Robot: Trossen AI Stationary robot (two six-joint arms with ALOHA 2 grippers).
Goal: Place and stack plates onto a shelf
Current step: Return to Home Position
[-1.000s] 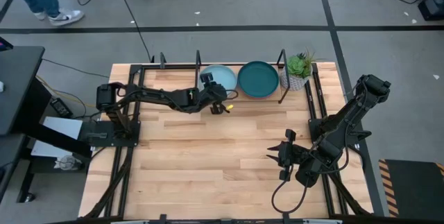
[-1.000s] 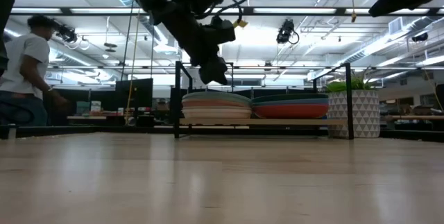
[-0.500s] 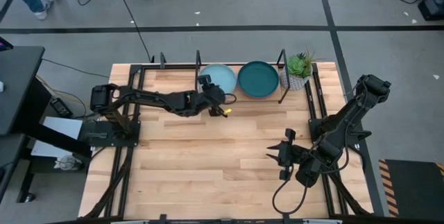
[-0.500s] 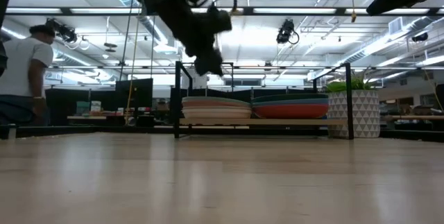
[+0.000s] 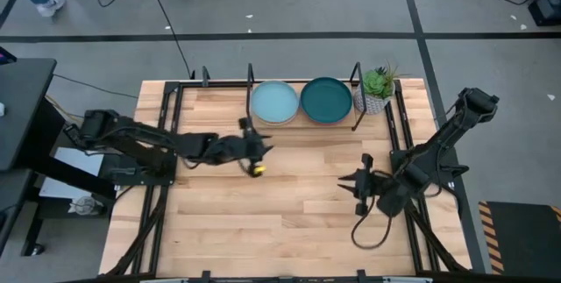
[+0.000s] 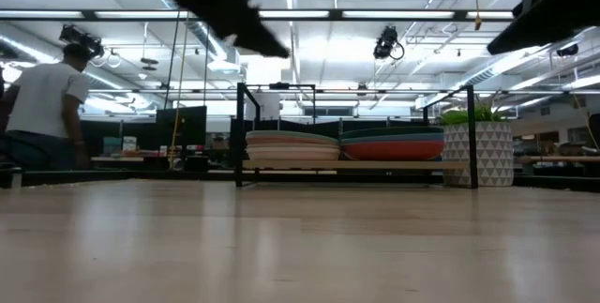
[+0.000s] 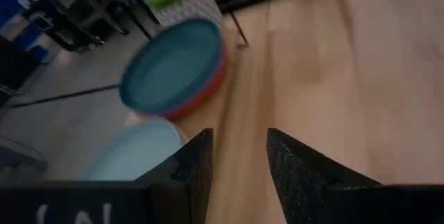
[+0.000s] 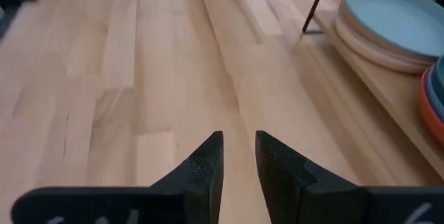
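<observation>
Left gripper (image 5: 252, 145): fingers apart, empty, centre. The light aqua plate (image 5: 274, 102) and dark teal plate (image 5: 326, 100) top two stacks on the shelf (image 6: 240, 134), far-centre. Right gripper (image 5: 355, 184): narrowly apart, empty, near-right.

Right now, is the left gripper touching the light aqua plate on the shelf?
Apart. The high view shows a strip of bare table between the left gripper and the light aqua plate.

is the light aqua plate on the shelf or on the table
On the shelf: the light aqua plate tops the left stack on the shelf, beside the dark teal plate.
</observation>
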